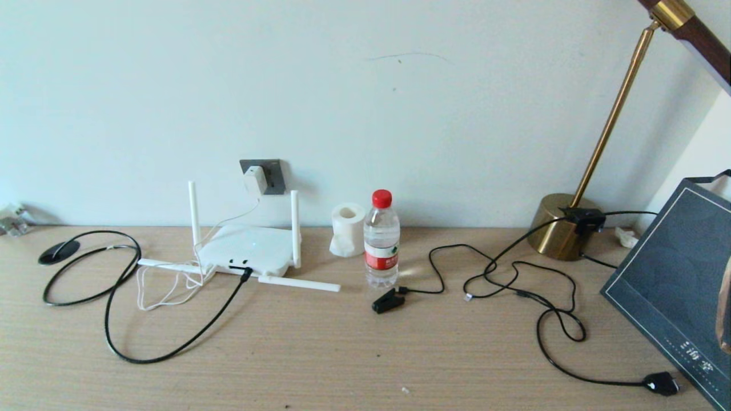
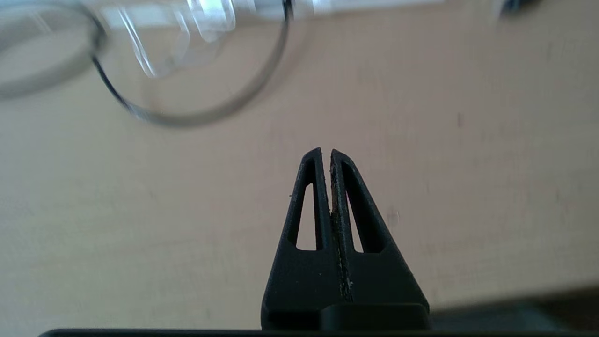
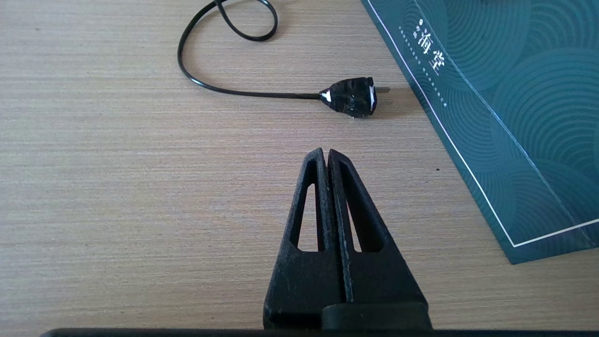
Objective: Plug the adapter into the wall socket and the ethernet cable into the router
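The white adapter (image 1: 255, 179) sits in the dark grey wall socket (image 1: 273, 174), its thin white cord hanging down to the router (image 1: 246, 249). The router lies on the desk, two antennas upright and two flat. The black ethernet cable (image 1: 171, 348) loops across the desk, and its plug (image 1: 246, 274) sits in a port on the router's front edge. Neither arm shows in the head view. My left gripper (image 2: 326, 152) is shut and empty above bare desk, a blurred cable loop (image 2: 196, 117) beyond it. My right gripper (image 3: 324, 152) is shut and empty, short of a chunky black plug (image 3: 352, 96).
A water bottle (image 1: 381, 240) and a paper roll (image 1: 348, 228) stand right of the router. A black clip (image 1: 388, 299) on thin wire lies by the bottle. A brass lamp (image 1: 562, 225) stands back right, with a dark teal box (image 1: 674, 285) at the right edge.
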